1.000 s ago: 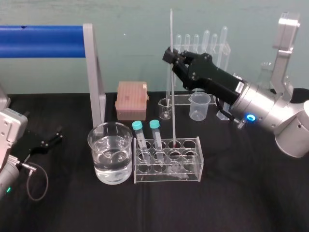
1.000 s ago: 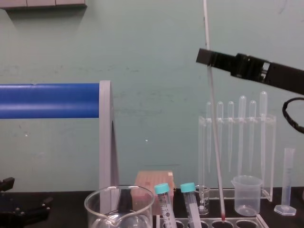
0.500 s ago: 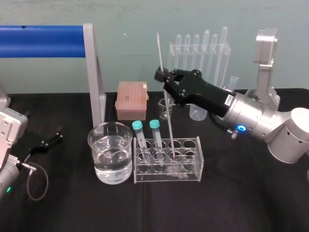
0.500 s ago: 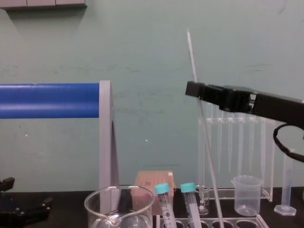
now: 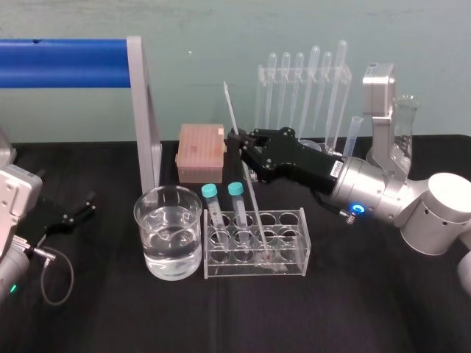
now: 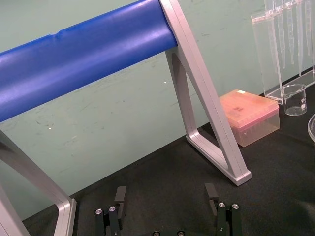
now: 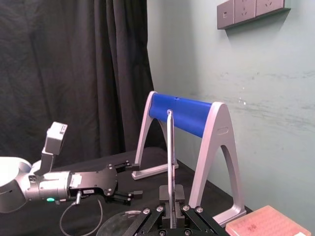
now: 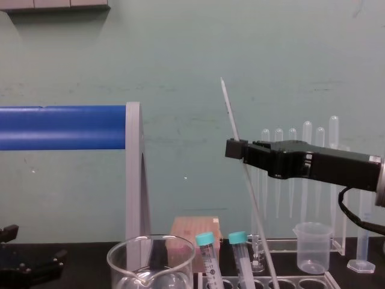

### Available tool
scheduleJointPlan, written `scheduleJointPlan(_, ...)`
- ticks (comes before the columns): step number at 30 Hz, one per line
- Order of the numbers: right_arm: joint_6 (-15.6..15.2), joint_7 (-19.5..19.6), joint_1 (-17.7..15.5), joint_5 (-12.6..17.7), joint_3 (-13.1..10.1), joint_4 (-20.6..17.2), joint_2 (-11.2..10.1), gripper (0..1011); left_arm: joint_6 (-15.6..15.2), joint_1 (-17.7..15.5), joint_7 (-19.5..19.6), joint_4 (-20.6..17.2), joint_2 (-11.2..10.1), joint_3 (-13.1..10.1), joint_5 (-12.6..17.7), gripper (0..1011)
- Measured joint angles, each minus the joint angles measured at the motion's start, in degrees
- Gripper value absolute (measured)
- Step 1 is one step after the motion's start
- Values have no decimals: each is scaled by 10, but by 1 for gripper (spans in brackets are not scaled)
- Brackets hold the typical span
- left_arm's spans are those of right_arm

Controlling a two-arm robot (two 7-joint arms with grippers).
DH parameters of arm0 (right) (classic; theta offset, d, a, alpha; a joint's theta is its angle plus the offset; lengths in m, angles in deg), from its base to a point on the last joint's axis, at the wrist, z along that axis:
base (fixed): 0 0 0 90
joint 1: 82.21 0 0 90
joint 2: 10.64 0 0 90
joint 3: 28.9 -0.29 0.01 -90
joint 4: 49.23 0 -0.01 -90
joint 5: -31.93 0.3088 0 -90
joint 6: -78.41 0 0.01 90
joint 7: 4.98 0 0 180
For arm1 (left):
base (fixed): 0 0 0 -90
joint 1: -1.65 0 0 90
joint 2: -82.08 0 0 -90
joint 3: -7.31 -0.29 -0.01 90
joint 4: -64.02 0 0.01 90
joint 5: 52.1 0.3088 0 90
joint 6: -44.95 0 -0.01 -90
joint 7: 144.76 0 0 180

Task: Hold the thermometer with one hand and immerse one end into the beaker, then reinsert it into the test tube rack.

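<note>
1. The right gripper (image 5: 242, 146) is seen above the far side of the test tube rack (image 5: 295, 243), reaching in from the right. Its jaws are clamped on the thermometer (image 5: 252, 198) about a third of the way down from its top.
2. The thermometer is held tilted, with its top leaning left and away. Its lower end is down inside a rack hole just right of the two teal-capped tubes (image 5: 210, 193). Whether the tip is resting on the rack floor cannot be told.
3. The beaker (image 5: 146, 212) stands just left of the rack, partly filled with clear liquid. It is not touched by the rod.
4. The left gripper (image 6: 166, 194) is parked on the table at far left, with its fingers spread and nothing between them.
5. Step judged: reinsertion into the rack, close to done, since the rod's foot is already in a hole and away from the beaker.
6. Next move, as judged: the rod should be brought nearer upright and eased down until it is carried by the rack. The jaws should then be parted gently and the arm drawn back to the right.
7. Care is called for here. A sideways pull on so long a glass rod could lever the light rack or knock the neighbouring tubes.
</note>
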Motion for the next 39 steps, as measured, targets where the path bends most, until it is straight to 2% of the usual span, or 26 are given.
scheduleJointPlan(20, -6, -6, 11, -38, 14, 17, 5, 53, 0, 0, 0, 0, 0, 0, 0, 1008)
scheduleJointPlan(33, -6, -6, 12, -38, 14, 17, 5, 56, 0, 0, 0, 0, 0, 0, 0, 1008)
scheduleJointPlan(35, -6, -6, 12, -38, 14, 17, 5, 136, 0, 0, 0, 0, 0, 0, 0, 1008)
scheduleJointPlan(38, -6, -5, 11, -37, 14, 17, 5, 189, 0, 0, 0, 0, 0, 0, 0, 1008)
scheduleJointPlan(39, -6, -5, 11, -37, 14, 17, 5, 250, 0, 0, 0, 0, 0, 0, 0, 1008)
